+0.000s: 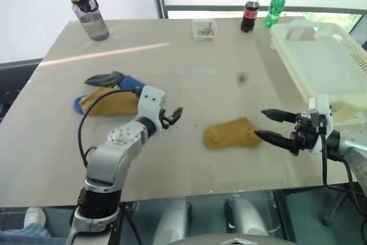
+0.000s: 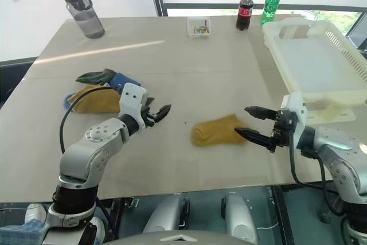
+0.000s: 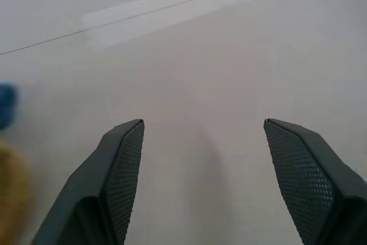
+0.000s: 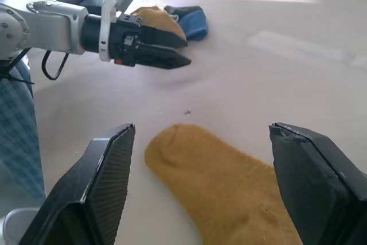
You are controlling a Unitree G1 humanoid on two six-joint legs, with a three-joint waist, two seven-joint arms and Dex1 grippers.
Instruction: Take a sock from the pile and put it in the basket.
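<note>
Right wrist view: a mustard-yellow sock (image 4: 229, 185) lies flat, slightly rumpled.

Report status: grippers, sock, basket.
Both grippers open, empty: left gripper, right gripper. Mustard sock lies loose beside right gripper, outside basket. Nothing between them.

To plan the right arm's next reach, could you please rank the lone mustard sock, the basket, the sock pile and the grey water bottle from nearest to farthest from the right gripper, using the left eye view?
1. Lone mustard sock, just off the right gripper, toward the table's middle.
2. Basket, beyond it at the table's right edge.
3. Pile, across the table on the left.
4. Grey water bottle, far left corner.
</note>
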